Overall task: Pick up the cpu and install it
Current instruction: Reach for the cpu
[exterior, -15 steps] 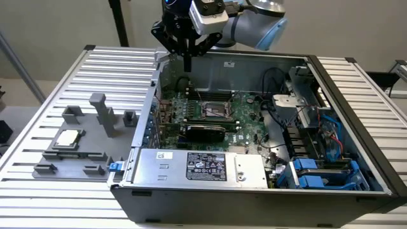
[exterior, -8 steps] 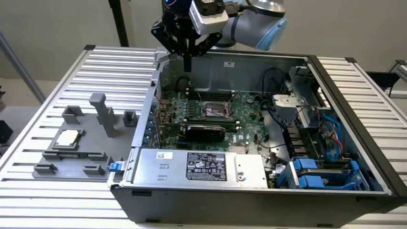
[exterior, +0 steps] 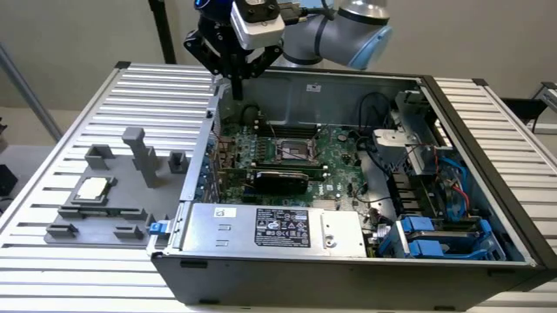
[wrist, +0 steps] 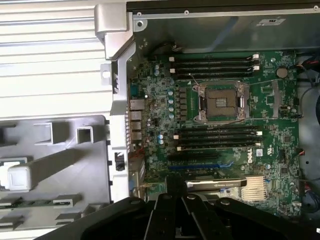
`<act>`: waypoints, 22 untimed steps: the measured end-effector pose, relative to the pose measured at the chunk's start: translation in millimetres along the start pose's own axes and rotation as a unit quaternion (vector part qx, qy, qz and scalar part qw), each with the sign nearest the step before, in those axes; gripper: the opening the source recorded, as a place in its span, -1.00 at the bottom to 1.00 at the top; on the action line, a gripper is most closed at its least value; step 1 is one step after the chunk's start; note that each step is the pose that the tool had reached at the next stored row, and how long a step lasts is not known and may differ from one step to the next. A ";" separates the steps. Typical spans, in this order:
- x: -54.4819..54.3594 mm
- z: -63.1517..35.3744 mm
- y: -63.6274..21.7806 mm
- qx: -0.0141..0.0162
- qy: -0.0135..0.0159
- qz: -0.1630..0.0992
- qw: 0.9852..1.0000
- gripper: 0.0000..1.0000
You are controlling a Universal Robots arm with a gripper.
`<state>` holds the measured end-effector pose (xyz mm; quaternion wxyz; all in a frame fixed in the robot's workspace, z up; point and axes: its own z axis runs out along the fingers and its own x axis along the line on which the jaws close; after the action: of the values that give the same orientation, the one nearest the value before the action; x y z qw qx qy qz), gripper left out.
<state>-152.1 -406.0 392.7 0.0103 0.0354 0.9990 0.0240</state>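
Note:
The cpu (exterior: 92, 189), a small silvery square with a pale rim, lies flat on the grey fixture plate (exterior: 52, 212) at the exterior view's left, outside the computer case. My gripper (exterior: 237, 91) hangs high over the case's back left corner, far from the cpu, shut with nothing between its fingers. The open socket (exterior: 294, 151) with its metal frame sits mid-motherboard. In the wrist view the shut gripper (wrist: 181, 207) points down over the motherboard edge, with the socket (wrist: 221, 102) beyond it.
The open computer case (exterior: 348, 274) holds a power supply (exterior: 278, 228) at the front, blue drive caddies (exterior: 435, 238) and cables at the exterior view's right. Grey upright posts (exterior: 137, 153) stand on the fixture plate near the cpu. A ribbed metal table (exterior: 130, 85) lies under everything.

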 end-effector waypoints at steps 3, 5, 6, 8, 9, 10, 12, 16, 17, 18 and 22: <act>13.3 -0.3 -3.1 0.000 0.000 0.000 1.000 -0.79; 22.6 -0.6 -4.8 0.000 0.000 0.000 1.000 -0.79; 27.1 -0.6 -5.6 0.000 0.000 0.000 1.000 -0.79; 36.1 -0.8 -6.9 0.000 0.000 0.000 1.000 -0.79; 40.6 -0.8 -7.5 0.000 0.000 0.000 1.000 -0.79; 45.1 -0.8 -8.0 0.000 0.000 0.000 1.000 -0.79; 54.0 -0.8 -9.2 0.000 0.000 0.000 1.000 -0.79; 89.5 -0.6 -13.7 0.000 0.000 0.000 1.000 -0.79; 95.6 -0.6 -14.4 0.000 0.000 0.000 1.000 -0.79; 100.0 -0.6 -15.0 0.000 0.000 0.000 1.000 -0.79; 117.9 -0.5 -17.1 0.000 0.000 0.000 1.000 -0.79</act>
<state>-270.9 -414.6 390.1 0.0103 0.0354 0.9990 0.0240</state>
